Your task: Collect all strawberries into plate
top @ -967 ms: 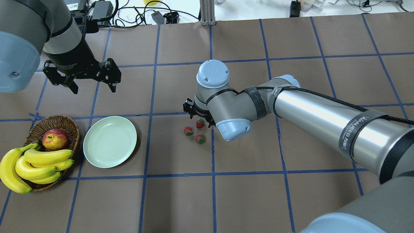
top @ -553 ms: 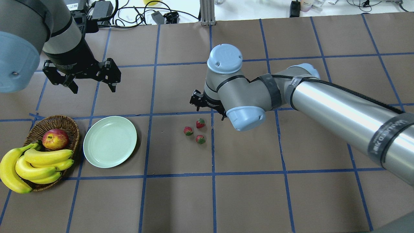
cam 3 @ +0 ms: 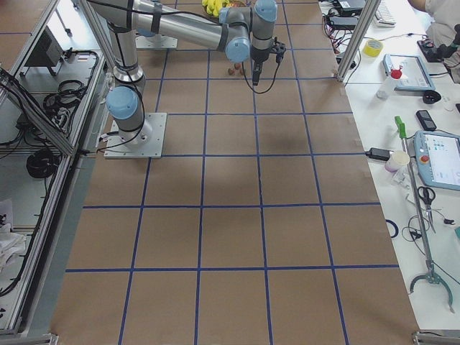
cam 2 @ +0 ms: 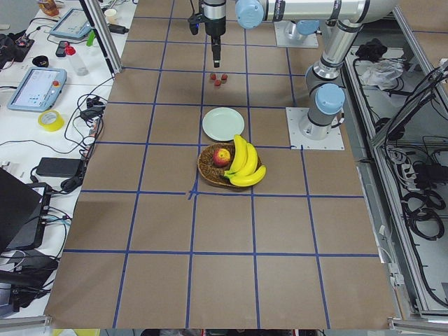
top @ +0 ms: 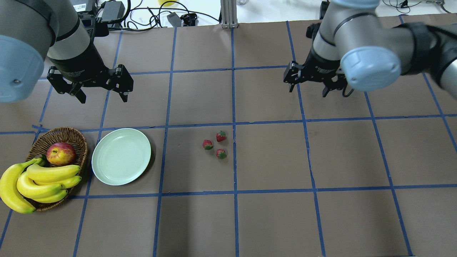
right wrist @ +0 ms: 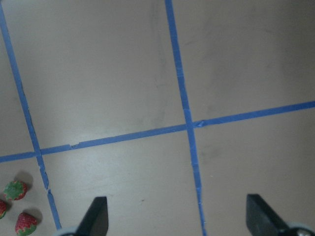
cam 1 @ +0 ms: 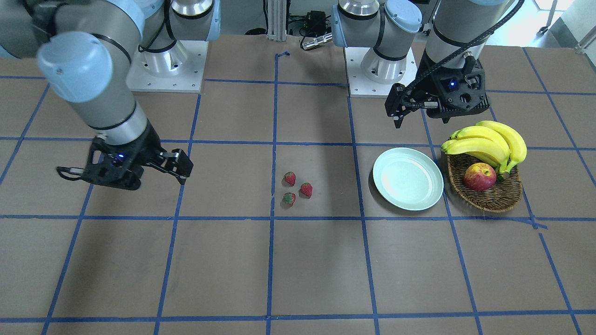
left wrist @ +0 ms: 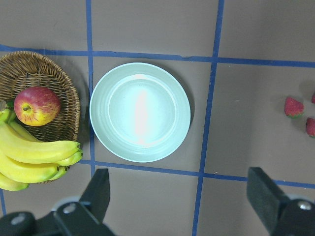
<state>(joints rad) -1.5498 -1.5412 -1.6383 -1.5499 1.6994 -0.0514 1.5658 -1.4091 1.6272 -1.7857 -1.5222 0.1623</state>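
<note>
You have no strawberry in hand yet. All three strawberries [top: 221, 136] lie clustered on the surface [top: 271, 221] at the centre of the overhead frame, well apart from the one plate [top: 121, 157], which sits bare at lower left. The left gripper [top: 103, 98] at upper left and the right gripper [top: 307, 91] at upper right both hang wide open, holding nothing. Next, I judge, you draw the right gripper back, away from the strawberries. One basket [top: 76, 137], one apple [top: 60, 152] and one banana bunch [top: 46, 175] are at far left.

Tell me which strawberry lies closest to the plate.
The leftmost strawberry in the overhead view, alone on the plate's side; the other two sit farther off, beside the blue tape line.
</note>
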